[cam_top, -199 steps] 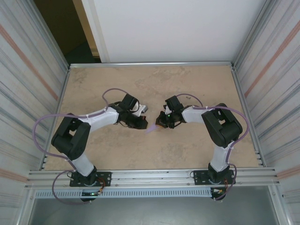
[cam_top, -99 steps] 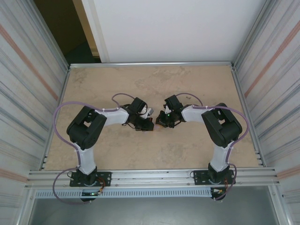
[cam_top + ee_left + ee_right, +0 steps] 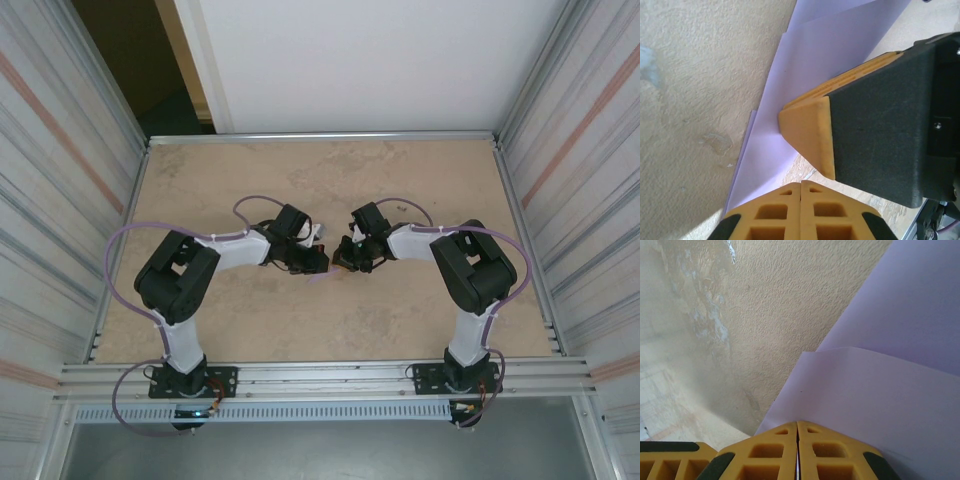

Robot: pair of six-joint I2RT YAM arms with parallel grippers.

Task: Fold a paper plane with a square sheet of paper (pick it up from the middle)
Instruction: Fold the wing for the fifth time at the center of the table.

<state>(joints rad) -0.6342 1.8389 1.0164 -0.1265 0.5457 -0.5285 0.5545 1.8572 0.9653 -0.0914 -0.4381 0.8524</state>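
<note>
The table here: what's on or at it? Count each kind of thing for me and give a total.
Robot arms: 2, the left arm and the right arm
Sheets of lavender paper: 1, partly folded, lying between the arms' tips
Total: 3

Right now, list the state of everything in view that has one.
Paper, folded into overlapping layers.
Left gripper, shut, the paper reaching its tip.
Right gripper, shut, tip against the paper.
</note>
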